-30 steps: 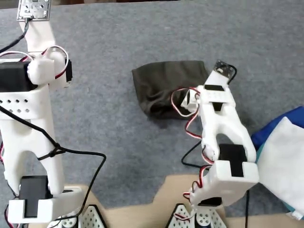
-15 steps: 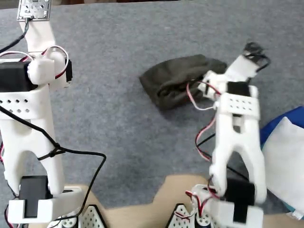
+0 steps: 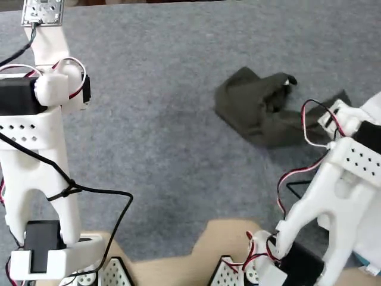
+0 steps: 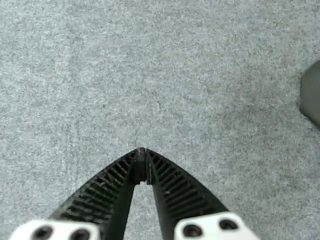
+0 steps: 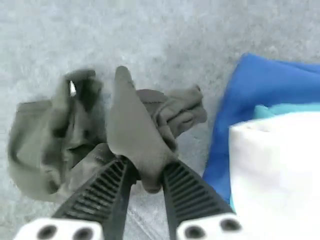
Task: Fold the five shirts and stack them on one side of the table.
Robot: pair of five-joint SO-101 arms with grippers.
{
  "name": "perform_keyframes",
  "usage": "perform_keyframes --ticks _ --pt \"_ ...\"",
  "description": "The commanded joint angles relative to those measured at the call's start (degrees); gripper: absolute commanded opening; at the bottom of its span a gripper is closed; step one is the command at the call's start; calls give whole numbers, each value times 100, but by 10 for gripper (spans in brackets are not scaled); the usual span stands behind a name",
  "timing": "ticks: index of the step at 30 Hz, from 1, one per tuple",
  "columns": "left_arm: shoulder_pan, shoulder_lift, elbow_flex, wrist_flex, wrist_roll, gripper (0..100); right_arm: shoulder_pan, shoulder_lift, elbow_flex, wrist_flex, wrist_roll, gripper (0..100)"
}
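A crumpled olive shirt (image 3: 262,110) lies on the grey table, right of centre. In the right wrist view my right gripper (image 5: 147,171) is shut on a fold of this olive shirt (image 5: 131,131), lifting it into a peak while the rest trails on the cloth. Just beside it lie a blue shirt (image 5: 260,97) and a white shirt (image 5: 275,170) with a teal edge between them. My left gripper (image 4: 141,163) is shut with nothing in it, over bare table far to the left; a dark corner of the olive shirt (image 4: 313,95) shows at that view's edge.
The right arm (image 3: 345,179) stands over the table's right side and covers the pile there. The left arm (image 3: 41,131) stretches along the left edge. A tan board (image 3: 178,259) borders the near edge between the arm bases. Open grey cloth (image 3: 155,119) lies between the arms.
My right arm has swung to the right, dragging the olive shirt from the table's middle towards the pile on the right; the shirt has lost its folded shape. The left arm has not moved.
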Motion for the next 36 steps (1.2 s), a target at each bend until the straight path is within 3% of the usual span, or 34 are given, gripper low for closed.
perform_keyframes --ticks 1,10,17,21,25,30,36 --pt "-9 -189 -70 -62 -26 21 -154 -154 -57 26 53 4" --pt "-62 -189 -70 97 -18 21 -1657 971 189 -1257 -457 4" --pt "-158 -189 -79 141 -26 21 -1262 1059 -426 -791 -738 4" --pt "-193 -189 -79 141 -18 21 -699 637 -1130 -369 -615 4" --pt "-193 -189 -105 141 -18 21 233 207 -2035 695 -404 4" --pt "-185 -189 -440 141 -18 21 1684 4 -2826 1644 290 4" --pt "-193 -171 -466 141 -18 21 3802 48 -3073 1679 958 4"
